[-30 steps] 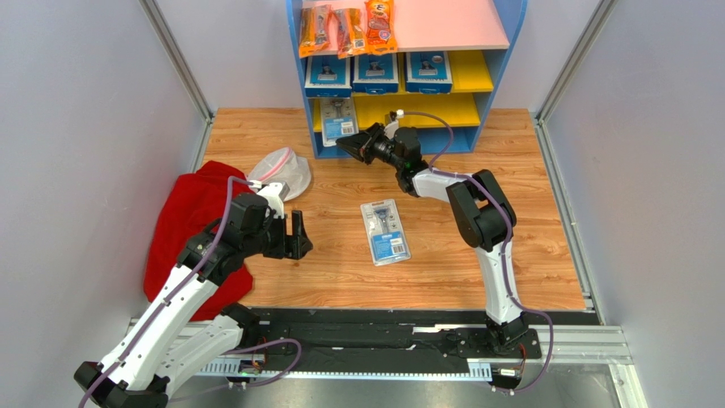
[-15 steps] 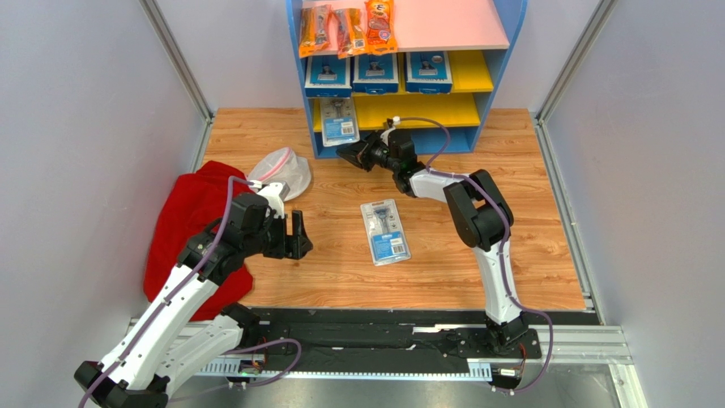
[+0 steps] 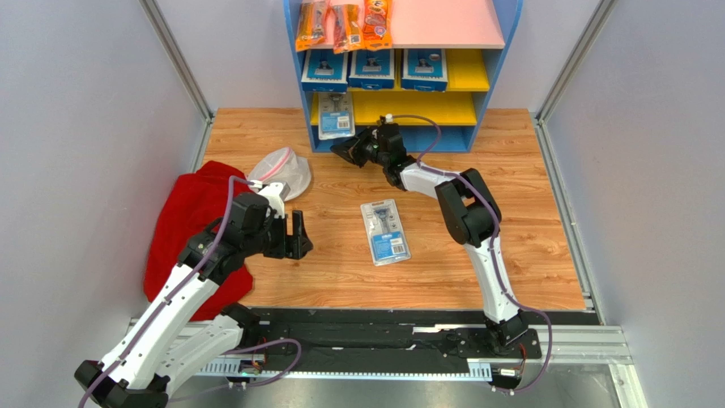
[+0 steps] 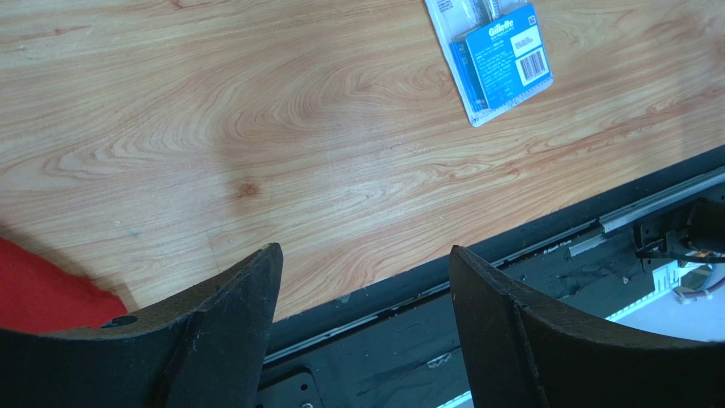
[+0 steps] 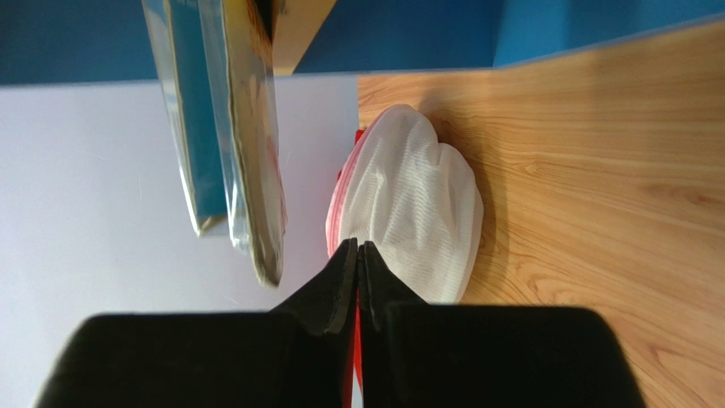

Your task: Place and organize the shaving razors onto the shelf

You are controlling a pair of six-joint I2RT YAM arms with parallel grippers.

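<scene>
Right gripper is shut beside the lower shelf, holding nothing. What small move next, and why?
Probably draw the right gripper back from the shelf and toward the razor pack lying flat on the table. The other four packs already sit on the shelf, this gripper is shut and empty, and that pack is the only one left out.

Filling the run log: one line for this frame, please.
left gripper: open, over table | right gripper: shut, empty, by shelf | four razors on shelf | one razor on table
</scene>
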